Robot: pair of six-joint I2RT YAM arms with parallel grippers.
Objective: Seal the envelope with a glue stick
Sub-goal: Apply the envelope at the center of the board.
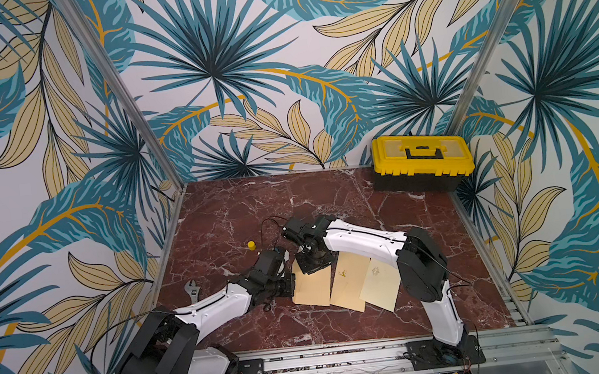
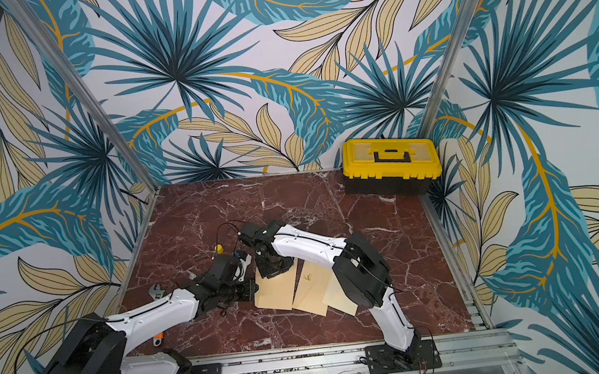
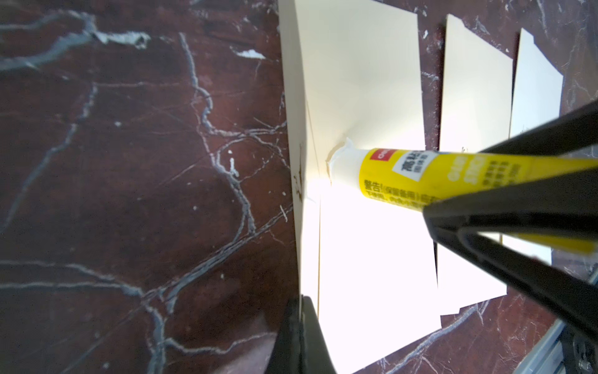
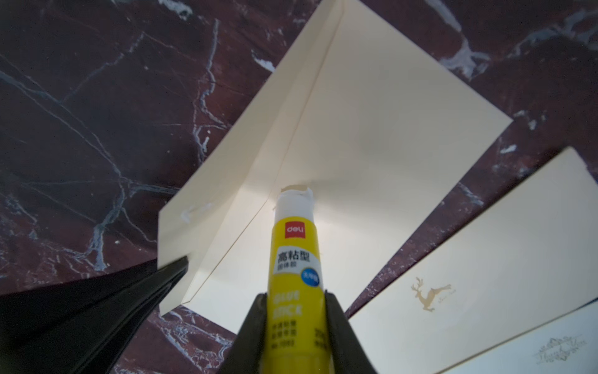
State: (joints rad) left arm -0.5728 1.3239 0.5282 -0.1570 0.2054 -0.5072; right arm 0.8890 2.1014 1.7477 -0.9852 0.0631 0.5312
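Note:
Three cream envelopes lie side by side; the leftmost envelope [image 1: 314, 288] [image 4: 372, 129] has its flap [image 4: 239, 168] [image 3: 293, 97] raised. My left gripper [image 3: 299, 306] [image 1: 292, 278] is shut on the flap's edge and holds it up. In my right gripper [image 4: 295, 295] [image 1: 311, 260], shut on its body, is the uncapped yellow glue stick [image 4: 296, 255] [image 3: 404, 175]. Its white tip touches the envelope just inside the fold. A white glue smear [image 4: 194, 212] shows on the flap. In both top views the stick is hidden under the right gripper. Its yellow cap [image 1: 251, 244] [image 2: 218, 248] stands on the marble behind the left arm.
Two more envelopes [image 1: 350, 283] [image 1: 380, 287] lie to the right, under the right arm. A yellow toolbox [image 1: 422, 160] sits at the back right corner. A wrench [image 1: 193, 288] with an orange handle [image 2: 158, 335] lies at the left edge by the left arm.

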